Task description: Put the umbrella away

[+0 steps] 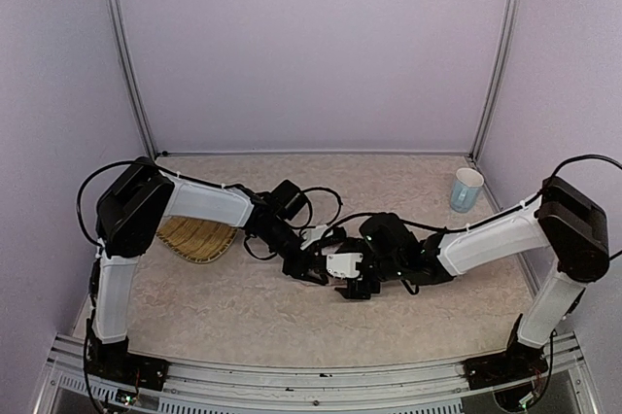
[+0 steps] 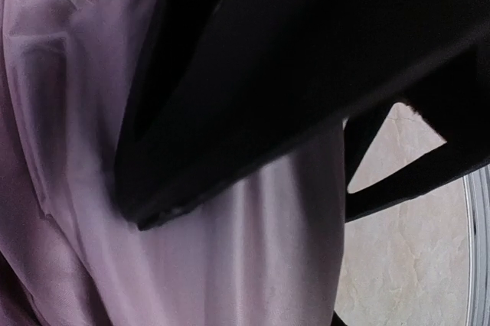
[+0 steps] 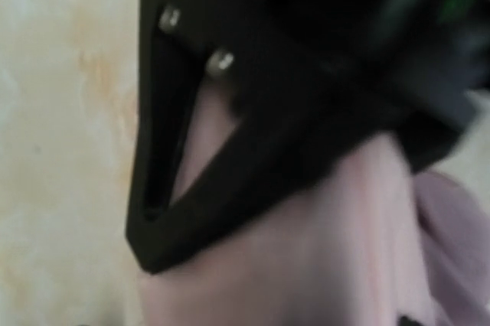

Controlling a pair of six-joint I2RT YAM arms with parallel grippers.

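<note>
Tray [image 1: 199, 237] sits half hidden under the left arm, out left of the left hand [image 1: 297, 265]. That hand presses on the umbrella [image 1: 342, 263], but pink fabric swamps its camera so the grip is unclear. Umbrella's bunched between both hands. Right hand [image 1: 356, 290] is blurry, can't tell how open.

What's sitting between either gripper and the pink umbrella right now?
Nothing visible. In both wrist views the umbrella shows as pink fabric directly against the black fingers. From above, the left gripper and right gripper meet over it. The yellow tray and the cup sit off to the sides.
</note>
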